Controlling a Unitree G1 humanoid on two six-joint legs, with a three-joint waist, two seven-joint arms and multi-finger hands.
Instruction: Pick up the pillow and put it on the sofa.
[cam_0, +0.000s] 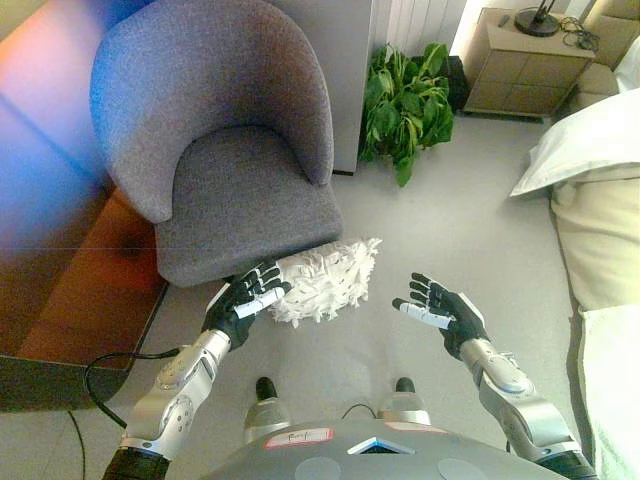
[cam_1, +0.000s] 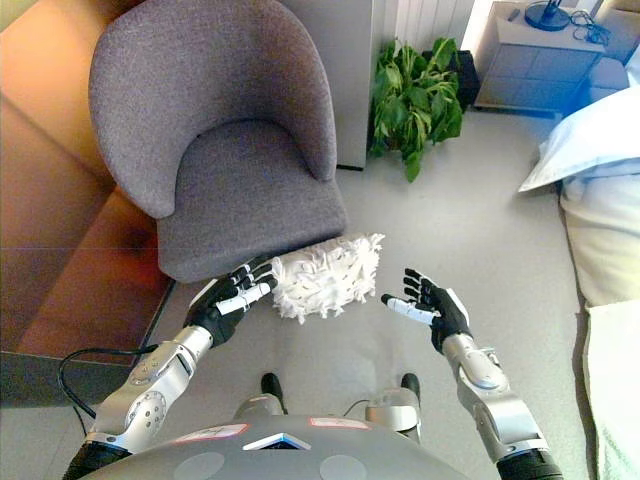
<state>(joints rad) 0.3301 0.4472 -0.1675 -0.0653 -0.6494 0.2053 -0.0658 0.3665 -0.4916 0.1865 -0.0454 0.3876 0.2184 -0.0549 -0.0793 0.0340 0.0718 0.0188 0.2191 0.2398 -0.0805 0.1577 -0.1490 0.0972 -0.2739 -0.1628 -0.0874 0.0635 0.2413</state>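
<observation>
A white shaggy pillow (cam_0: 328, 280) lies on the floor against the front edge of the grey armchair's seat (cam_0: 240, 195); it also shows in the right eye view (cam_1: 328, 276). My left hand (cam_0: 244, 302) is open, with its fingers touching the pillow's left end. My right hand (cam_0: 440, 308) is open and empty, palm toward the pillow, a short gap to its right.
A green potted plant (cam_0: 405, 95) stands behind the chair to the right. A bed with white bedding (cam_0: 600, 200) runs along the right side. A wooden table (cam_0: 70, 260) sits at the left. A nightstand (cam_0: 530, 65) stands at the back right.
</observation>
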